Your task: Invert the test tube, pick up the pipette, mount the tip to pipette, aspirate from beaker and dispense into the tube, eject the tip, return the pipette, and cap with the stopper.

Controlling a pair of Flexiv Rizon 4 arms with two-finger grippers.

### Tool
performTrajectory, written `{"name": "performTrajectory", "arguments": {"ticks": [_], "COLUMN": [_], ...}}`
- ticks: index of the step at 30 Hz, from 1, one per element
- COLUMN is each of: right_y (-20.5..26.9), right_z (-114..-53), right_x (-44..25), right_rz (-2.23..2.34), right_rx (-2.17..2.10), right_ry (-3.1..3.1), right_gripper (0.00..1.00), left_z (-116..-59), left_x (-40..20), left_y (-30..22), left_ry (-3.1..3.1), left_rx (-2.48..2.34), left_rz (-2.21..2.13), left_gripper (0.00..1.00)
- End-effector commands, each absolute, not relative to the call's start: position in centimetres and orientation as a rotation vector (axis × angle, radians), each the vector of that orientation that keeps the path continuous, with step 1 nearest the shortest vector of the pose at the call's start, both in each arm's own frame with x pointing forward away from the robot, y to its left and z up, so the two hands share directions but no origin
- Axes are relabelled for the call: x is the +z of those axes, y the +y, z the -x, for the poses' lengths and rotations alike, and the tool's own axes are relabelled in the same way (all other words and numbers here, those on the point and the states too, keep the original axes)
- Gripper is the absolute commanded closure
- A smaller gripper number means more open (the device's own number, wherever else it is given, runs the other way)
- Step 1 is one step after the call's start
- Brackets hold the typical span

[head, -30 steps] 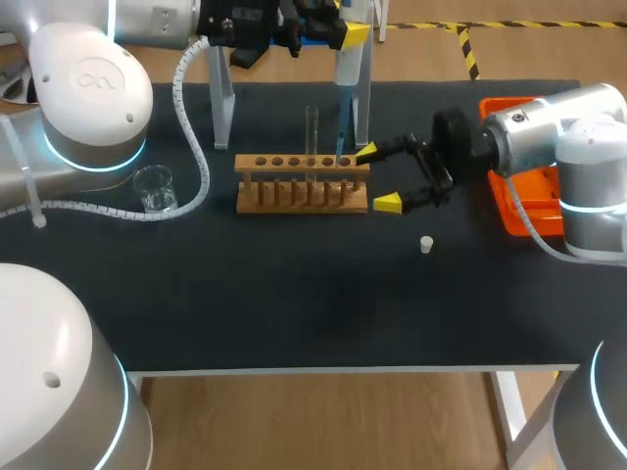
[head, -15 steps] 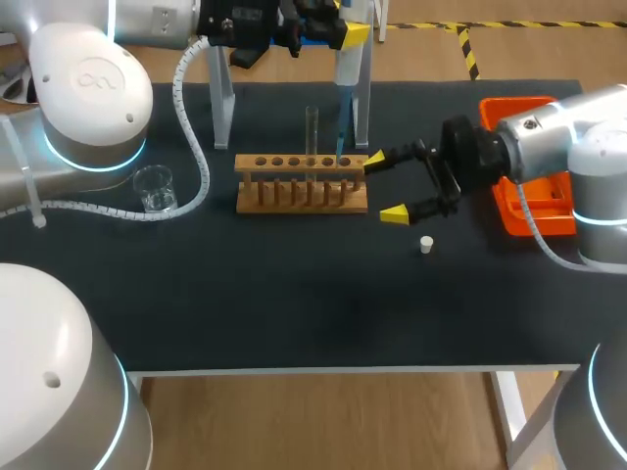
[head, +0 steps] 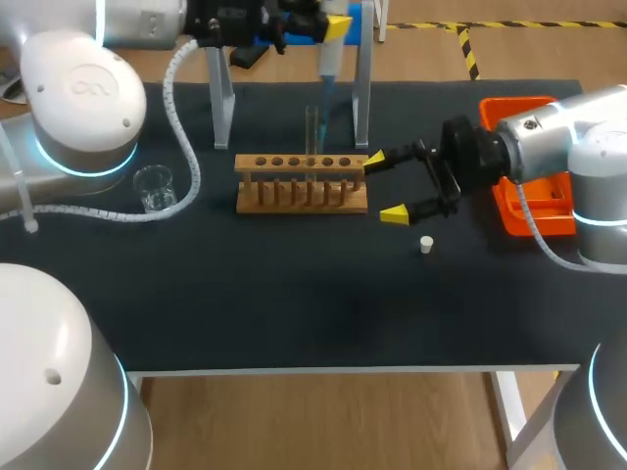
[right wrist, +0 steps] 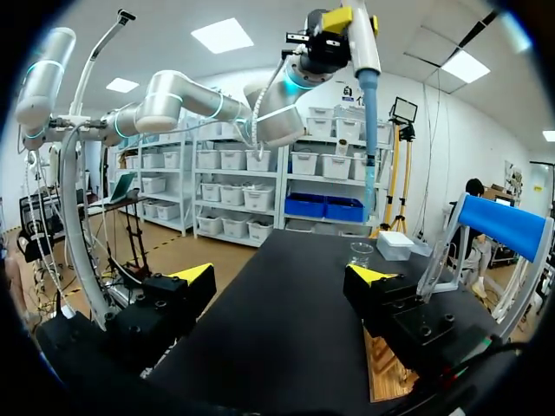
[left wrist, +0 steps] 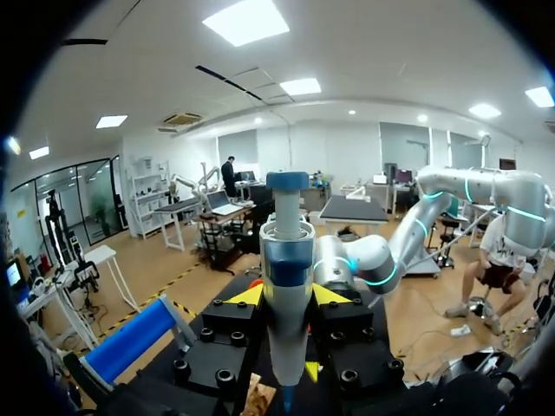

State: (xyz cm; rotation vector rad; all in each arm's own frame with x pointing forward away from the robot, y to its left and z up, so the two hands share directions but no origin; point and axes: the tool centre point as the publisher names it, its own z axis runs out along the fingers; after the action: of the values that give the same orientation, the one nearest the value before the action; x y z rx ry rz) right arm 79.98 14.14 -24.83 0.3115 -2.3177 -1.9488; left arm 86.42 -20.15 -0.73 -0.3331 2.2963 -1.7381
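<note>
One white stopper (head: 426, 244) is lying nearest on the black table (head: 294, 304). Just beyond it, the right gripper (head: 384, 188) is hovering with its fingers spread wide (nothing between them), beside the end of one wooden rack (head: 302, 186). One test tube (head: 312, 127) is standing upright in the rack. One beaker (head: 154, 186) is sitting well apart. Farthest, the left gripper (left wrist: 288, 299) is clamping the single pipette (left wrist: 287, 251), which is pointing down.

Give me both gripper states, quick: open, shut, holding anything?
Left gripper: shut on the white-and-blue plastic pipette.
Right gripper: open, holding nothing, beside the wooden test tube rack.
</note>
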Motion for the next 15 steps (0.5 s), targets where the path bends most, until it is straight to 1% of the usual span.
{"name": "performTrajectory", "arguments": {"ticks": [1,7,15], "right_y": [14.1,14.1,14.1], "right_z": [-79.9,-79.9,-79.9], "right_x": [-24.8,-24.8,-24.8], "right_rz": [-0.312,-0.312,-0.312], "right_rx": [-1.946,-1.946,-1.946], "right_ry": [-2.32,-2.32,-2.32], "right_gripper": [0.0,0.0,0.0], "left_z": [-85.9,-88.1,-91.1], "left_x": [-0.8,-1.0,-3.3], "left_y": [-15.8,-11.0,-4.8], "left_ry": [2.276,2.225,2.169], "left_rx": [-1.722,-1.672,-1.652], "left_rz": [0.334,0.367,0.439], "left_gripper": [1.0,1.0,1.0]}}
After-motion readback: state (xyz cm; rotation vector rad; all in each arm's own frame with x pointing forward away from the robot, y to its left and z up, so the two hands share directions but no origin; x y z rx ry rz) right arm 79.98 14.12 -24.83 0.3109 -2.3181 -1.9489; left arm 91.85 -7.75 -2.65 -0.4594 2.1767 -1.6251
